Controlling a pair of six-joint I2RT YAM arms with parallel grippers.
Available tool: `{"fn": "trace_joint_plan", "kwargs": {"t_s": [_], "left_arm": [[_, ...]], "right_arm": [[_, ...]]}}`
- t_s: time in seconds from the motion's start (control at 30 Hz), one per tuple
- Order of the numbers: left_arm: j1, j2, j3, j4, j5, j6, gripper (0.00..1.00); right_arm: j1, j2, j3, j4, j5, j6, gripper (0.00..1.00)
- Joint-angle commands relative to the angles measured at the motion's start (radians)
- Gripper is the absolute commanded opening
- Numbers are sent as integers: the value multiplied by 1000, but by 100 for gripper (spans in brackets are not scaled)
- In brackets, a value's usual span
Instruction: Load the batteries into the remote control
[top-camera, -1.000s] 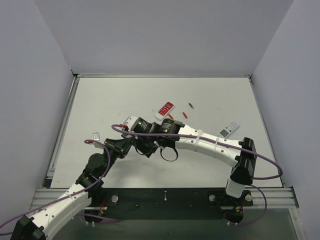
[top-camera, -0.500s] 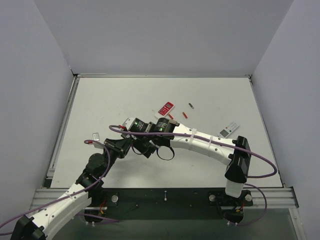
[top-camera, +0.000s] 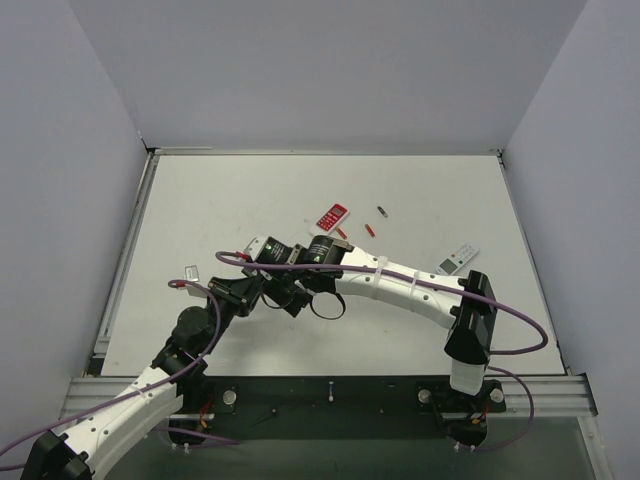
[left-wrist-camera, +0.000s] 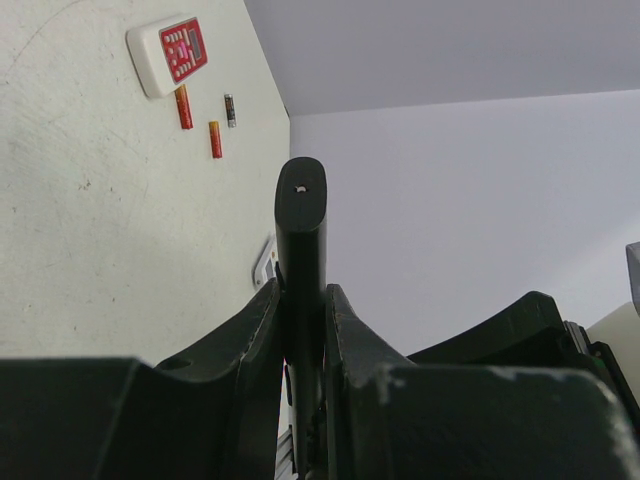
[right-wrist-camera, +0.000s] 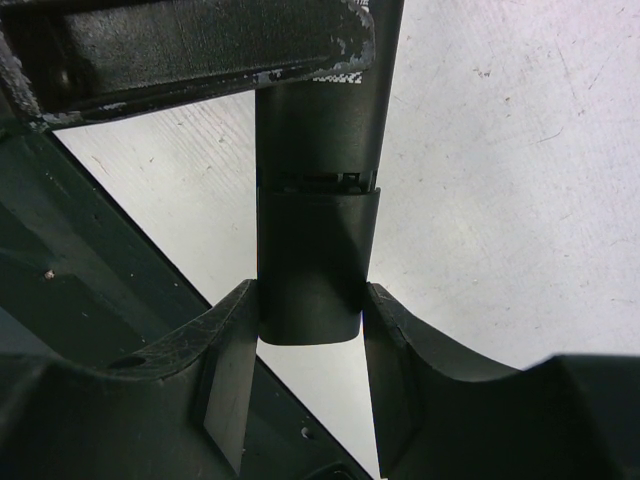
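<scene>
1. Remote control (left-wrist-camera: 300, 215), long and black, sits between the two arms over the near-left part of the desk (top-camera: 250, 200), turned broad face up.
2. The left pincer (left-wrist-camera: 302, 295) is clamped on it, both fingers pressed flat against its broad faces, and one end sticks out past the fingertips.
3. The right pincer (right-wrist-camera: 310, 292) grips the remote's other end, one finger against each side. A seam crosses the black body just above that grip.
4. The batteries (left-wrist-camera: 184, 106) lie loose on the desk, well apart from both pincers. Two are reddish-orange and a third looks darker.
5. One orange cell lies just beside the red-and-white remote (left-wrist-camera: 170, 52); the other two are a little further out.
6. A small white-grey remote (top-camera: 458, 259) rests toward the desk's right side, next to the right arm.
7. A small grey piece (top-camera: 192, 271) is part of the left arm's wrist.
</scene>
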Motion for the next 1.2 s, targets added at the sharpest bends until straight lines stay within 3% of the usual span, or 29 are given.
{"fn": "trace_joint_plan", "kwargs": {"t_s": [0.0,0.83,1.17], "left_arm": [[-5,5,-58,33,-11,8,0],[-5,-4,-66,40,-13,-10,0],[-5,-8,-69,39,-11,-13,0]], "right_arm": [[-1,12,35,-43,2,14,33],[-1,10,33,-41,-5,28,39],[0,3,41,-40,-2,29,47]]}}
